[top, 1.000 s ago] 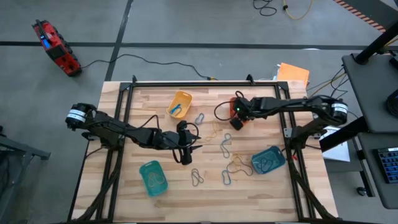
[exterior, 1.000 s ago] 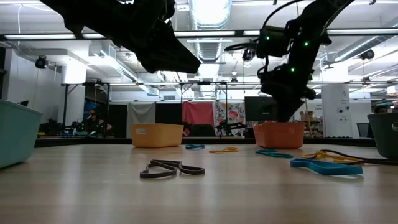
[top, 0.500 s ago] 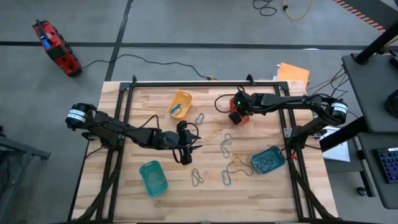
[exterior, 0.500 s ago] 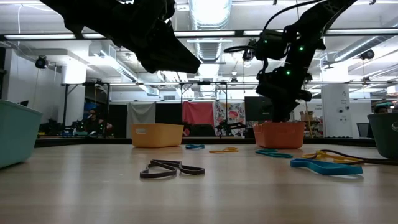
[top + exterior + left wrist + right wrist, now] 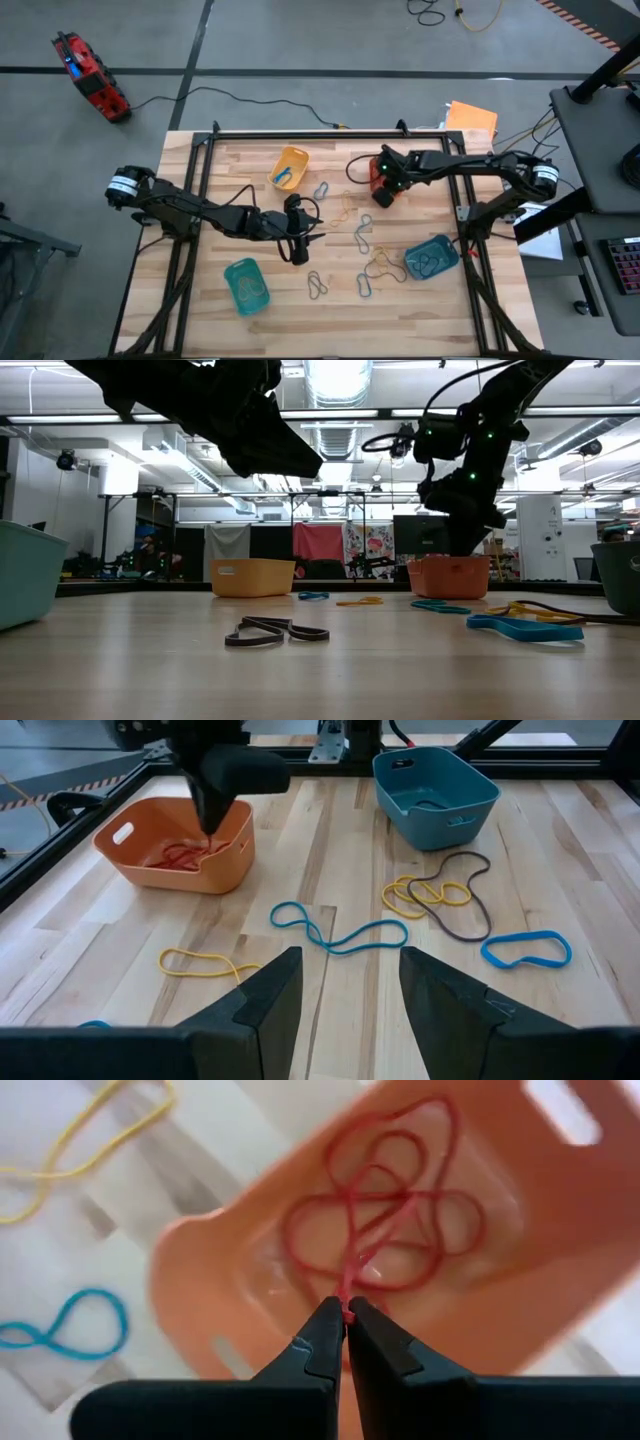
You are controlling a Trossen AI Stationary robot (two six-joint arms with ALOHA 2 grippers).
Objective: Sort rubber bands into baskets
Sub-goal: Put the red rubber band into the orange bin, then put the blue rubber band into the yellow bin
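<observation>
My right gripper (image 5: 346, 1325) stands over the orange basket (image 5: 200, 1280), pointing down into it, shut on a red rubber band (image 5: 385, 1230). The basket also shows in the high view (image 5: 376, 172) and the left wrist view (image 5: 175, 845). My left gripper (image 5: 342, 1010) is open and empty above the table's middle (image 5: 297, 250). Loose bands lie flat on the wood: a blue one (image 5: 340, 933), a yellow one (image 5: 205, 960), a yellow bunch (image 5: 425, 892) and a grey one (image 5: 275, 632). My right gripper pinches one strand of the red band (image 5: 349, 1295) between its two fingertips. The fingers come from above, pointing down into the orange basket. The strand runs from the tips to the red loops (image 5: 420, 1210), which lie on the basket's floor.
The yellow basket (image 5: 290, 166) holds a blue band at the far middle. The teal-green basket (image 5: 245, 285) stands near left, the blue-teal one (image 5: 431, 257) near right. Several bands lie scattered between them (image 5: 365, 262). Black frame rails edge the table.
My right gripper has stayed over the orange basket, shifting a little toward the table's left and then back toward the right. My left gripper has kept still.
</observation>
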